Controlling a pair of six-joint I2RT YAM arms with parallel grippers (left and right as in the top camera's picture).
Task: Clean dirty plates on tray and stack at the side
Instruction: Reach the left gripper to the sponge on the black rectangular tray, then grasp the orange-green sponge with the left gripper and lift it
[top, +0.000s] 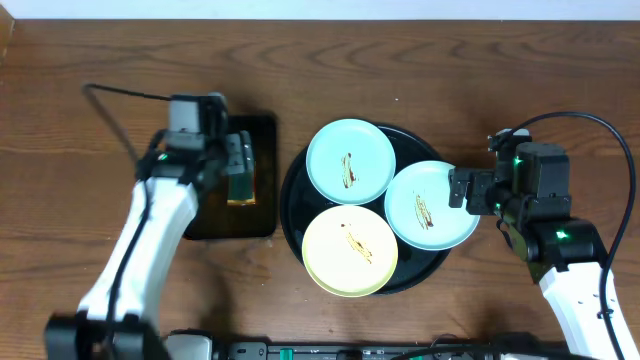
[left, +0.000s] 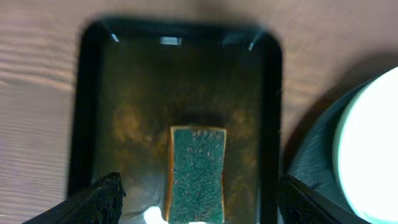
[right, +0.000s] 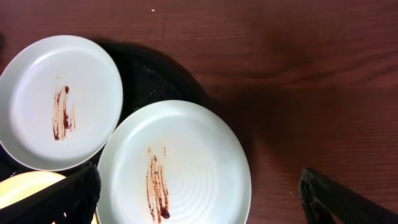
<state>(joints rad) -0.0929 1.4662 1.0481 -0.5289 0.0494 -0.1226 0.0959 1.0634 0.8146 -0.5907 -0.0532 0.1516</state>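
Left gripper (left: 202, 196) wide open, empty, centred over sponge (left: 196, 162) on rectangular tray (left: 87, 112); sponge long axis ran crosswise to closing line. Right gripper (right: 199, 200) open, empty, above right mint plate (right: 180, 140).

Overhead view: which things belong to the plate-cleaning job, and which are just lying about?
Job: far mint plate, right mint plate, yellow plate, round tray, sponge.
Lying about: small tray (only holds the sponge), white speck.
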